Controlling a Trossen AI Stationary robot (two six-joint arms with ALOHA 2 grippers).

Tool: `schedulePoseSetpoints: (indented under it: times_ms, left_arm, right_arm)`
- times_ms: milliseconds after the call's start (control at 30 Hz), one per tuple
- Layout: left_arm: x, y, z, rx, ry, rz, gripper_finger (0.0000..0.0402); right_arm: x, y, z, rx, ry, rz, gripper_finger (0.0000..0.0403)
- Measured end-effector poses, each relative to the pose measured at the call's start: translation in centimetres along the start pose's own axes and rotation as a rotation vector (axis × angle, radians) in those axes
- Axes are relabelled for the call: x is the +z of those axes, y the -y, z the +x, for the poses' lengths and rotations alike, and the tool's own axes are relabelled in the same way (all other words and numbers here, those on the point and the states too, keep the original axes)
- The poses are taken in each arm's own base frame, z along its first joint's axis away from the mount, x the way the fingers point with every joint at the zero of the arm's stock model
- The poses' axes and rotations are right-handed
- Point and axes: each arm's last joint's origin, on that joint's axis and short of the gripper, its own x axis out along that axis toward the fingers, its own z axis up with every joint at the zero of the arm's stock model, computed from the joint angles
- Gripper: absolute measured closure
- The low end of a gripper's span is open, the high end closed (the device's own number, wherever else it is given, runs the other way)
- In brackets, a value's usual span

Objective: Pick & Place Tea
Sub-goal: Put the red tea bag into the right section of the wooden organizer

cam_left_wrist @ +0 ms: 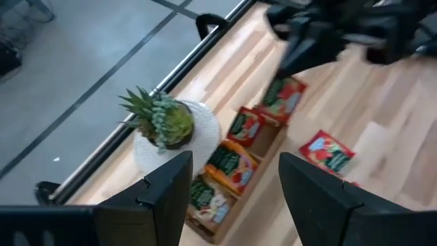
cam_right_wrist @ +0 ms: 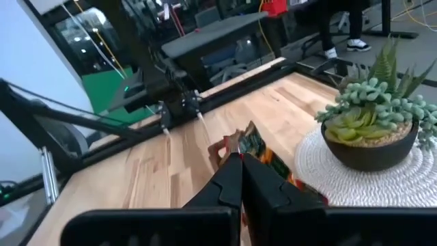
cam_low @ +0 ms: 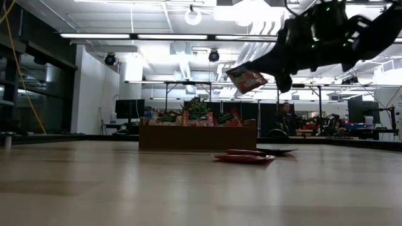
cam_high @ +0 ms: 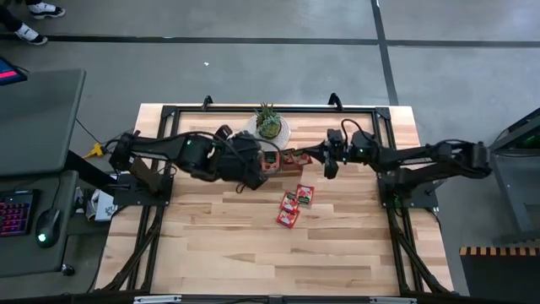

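My right gripper (cam_high: pixel 315 154) hangs above the right end of the brown wooden tray (cam_high: pixel 288 164), shut on a red-orange tea sachet (cam_low: pixel 246 79). The tray (cam_left_wrist: pixel 265 152) holds upright sachets (cam_left_wrist: pixel 235 164) in its compartments. More red sachets (cam_high: pixel 297 198) lie flat on the table in front of the tray, also seen in the low view (cam_low: pixel 245 157). My left gripper (cam_left_wrist: pixel 235 198) is open and hovers above the tray's left end, touching nothing. My right gripper pinches the sachet by one edge (cam_right_wrist: pixel 240 152) between its two fingertips. The fingers slant down from the table's right side. The sachet is lifted clear above the tray, tilted, and sticks out beyond the fingertips (cam_low: pixel 267 64).
A potted succulent (cam_high: pixel 268 123) on a white round mat (cam_left_wrist: pixel 205 130) stands just behind the tray, close to both grippers. A black frame rail (cam_high: pixel 253 108) runs along the far edge. Bare wood lies toward the near edge (cam_high: pixel 270 262).
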Motion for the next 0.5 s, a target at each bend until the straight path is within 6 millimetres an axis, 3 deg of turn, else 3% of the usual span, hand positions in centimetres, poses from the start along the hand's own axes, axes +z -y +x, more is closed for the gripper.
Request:
schedulePoseSetpoints:
  times_ms: [233, 500]
  left_arm:
    - [0.1, 1.5, -1.2, -0.056, 0.09, -0.092, 0.0189]
    - [0.7, 2.2, -1.3, -0.114, 0.135, -0.14, 0.0189]
  right_arm:
    - [-0.9, 2.3, 1.4, 0.01, -0.009, 0.054, 0.0403]
    - [-1.1, 3.5, 4.6, 0.016, -0.058, 0.058, 0.0403]
